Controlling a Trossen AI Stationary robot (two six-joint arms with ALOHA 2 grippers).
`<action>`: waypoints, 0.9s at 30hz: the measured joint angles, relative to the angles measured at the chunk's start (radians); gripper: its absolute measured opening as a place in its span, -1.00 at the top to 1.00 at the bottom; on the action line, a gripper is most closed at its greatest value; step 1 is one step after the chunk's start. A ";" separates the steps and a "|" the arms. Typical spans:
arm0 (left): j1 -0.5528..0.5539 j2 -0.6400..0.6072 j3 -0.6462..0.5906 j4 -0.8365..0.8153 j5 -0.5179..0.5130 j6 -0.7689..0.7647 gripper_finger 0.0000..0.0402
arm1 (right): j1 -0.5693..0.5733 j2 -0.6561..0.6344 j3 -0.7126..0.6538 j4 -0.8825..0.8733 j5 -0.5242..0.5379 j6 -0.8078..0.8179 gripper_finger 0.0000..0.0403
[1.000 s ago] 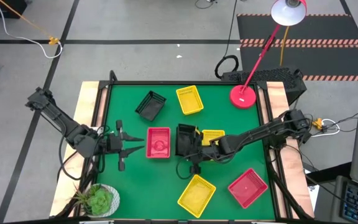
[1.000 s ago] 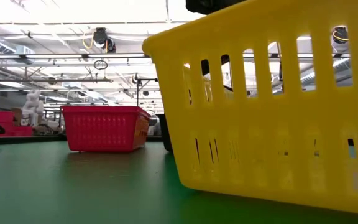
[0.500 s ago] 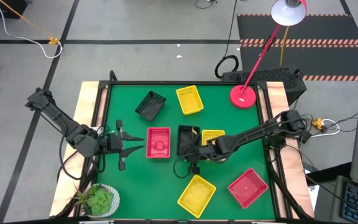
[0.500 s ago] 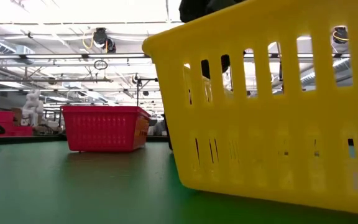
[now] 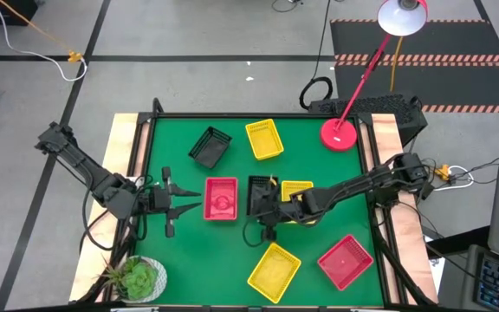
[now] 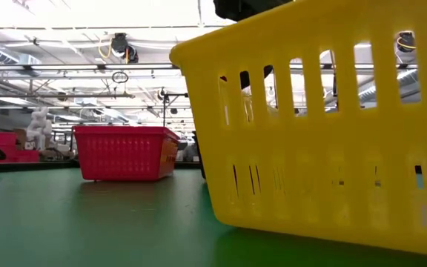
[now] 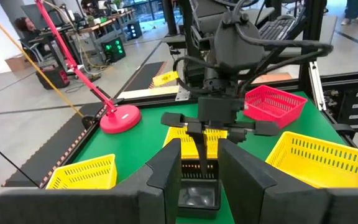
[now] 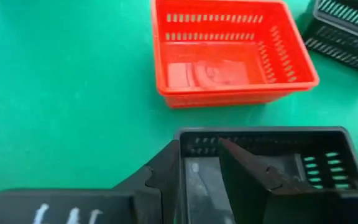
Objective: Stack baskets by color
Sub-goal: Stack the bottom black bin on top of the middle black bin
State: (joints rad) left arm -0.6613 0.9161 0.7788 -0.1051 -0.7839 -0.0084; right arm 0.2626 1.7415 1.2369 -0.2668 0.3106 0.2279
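A black basket (image 5: 259, 194) lies flat on the green table between a red basket (image 5: 221, 198) and a yellow basket (image 5: 298, 188). My right gripper (image 8: 199, 147) stands open at it, one finger outside its side wall and one inside. My left gripper (image 5: 194, 204) hovers open to the left of the red basket, its fingers pointing at it and nothing between them. Farther off lie a second black basket (image 5: 210, 146), two yellow baskets (image 5: 264, 139) (image 5: 274, 271) and a second red basket (image 5: 345, 261). My right gripper has the black basket's side wall (image 8: 181, 157) between its parted fingers, one finger (image 8: 163, 171) outside and one (image 8: 244, 171) inside, slanting down from the table's right. The basket rests on its bottom. I cannot tell whether either finger touches the wall.
A round red lamp base (image 5: 340, 134) stands at the far right corner, its stem leaning out over the edge. A potted plant (image 5: 137, 279) sits at the near left corner. Bare green mat shows between the baskets at the near left and far left.
The black basket stood tipped up under my right gripper and has come down flat on the table between the red and the yellow basket. My right gripper has stayed over it.
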 joint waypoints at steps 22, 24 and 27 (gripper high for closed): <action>0.103 0.000 0.000 0.003 0.006 0.015 0.47 | -0.151 0.089 0.000 0.030 -0.106 -0.135 0.94; 0.109 0.000 0.000 0.002 0.012 0.007 0.47 | -0.158 0.093 0.000 0.027 -0.113 -0.146 0.94; 0.112 0.000 0.000 0.002 0.017 0.000 0.47 | -0.172 0.092 0.000 0.030 -0.105 -0.158 0.95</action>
State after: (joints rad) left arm -0.5491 0.9161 0.7788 -0.1028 -0.7673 -0.0082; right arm 0.0902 1.8332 1.2366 -0.2371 0.2060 0.0703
